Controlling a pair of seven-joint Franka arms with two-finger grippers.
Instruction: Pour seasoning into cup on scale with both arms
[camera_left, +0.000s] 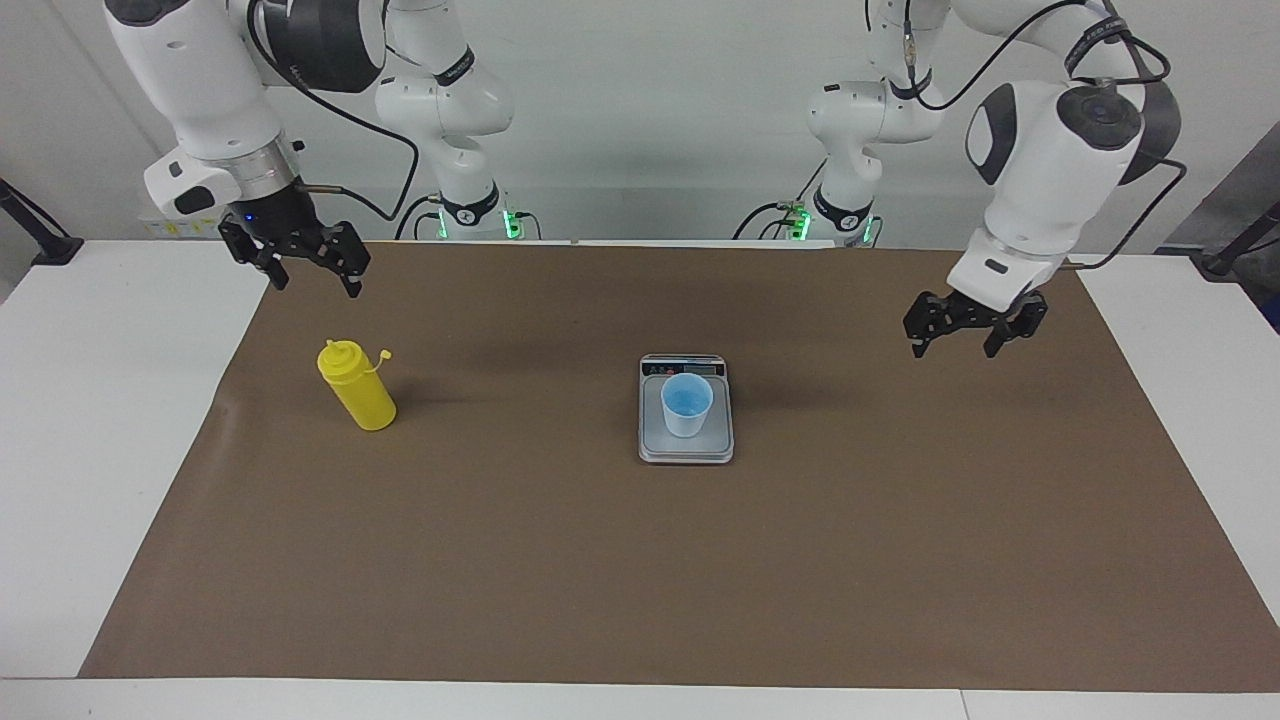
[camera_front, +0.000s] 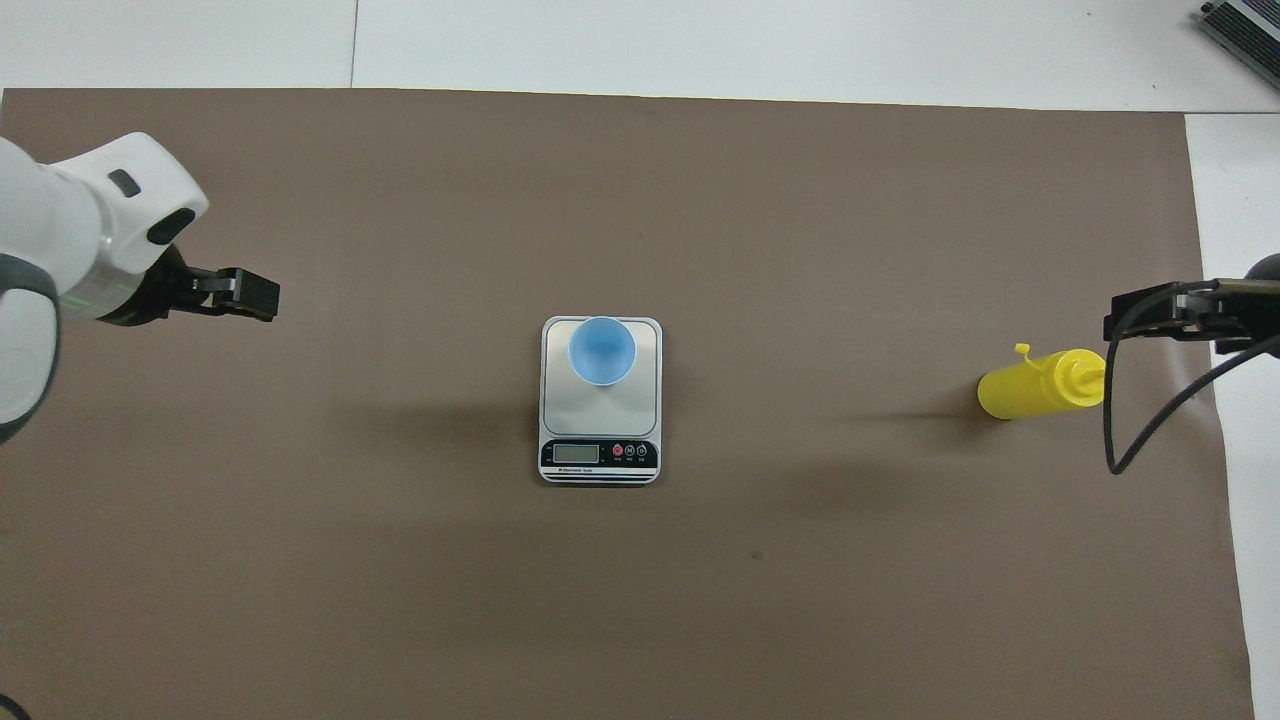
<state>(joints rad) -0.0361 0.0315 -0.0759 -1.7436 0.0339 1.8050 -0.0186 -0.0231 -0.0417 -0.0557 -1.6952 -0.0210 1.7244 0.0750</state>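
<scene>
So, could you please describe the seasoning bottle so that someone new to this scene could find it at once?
Start from the brown mat covering the table, with the scale at its middle. Go toward the right arm's end: the seasoning bottle stands upright there alone, below the right gripper. It is the only yellow thing, with a small tethered cap.

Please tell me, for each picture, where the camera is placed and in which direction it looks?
Facing view: high across the table, looking toward the robots; both arms show, cut off at the top, left gripper, right gripper.
Overhead view: high above the robots' end, looking steeply down; only wrists and grippers show.
Shared: scale, cup, yellow bottle, half a turn apart.
</scene>
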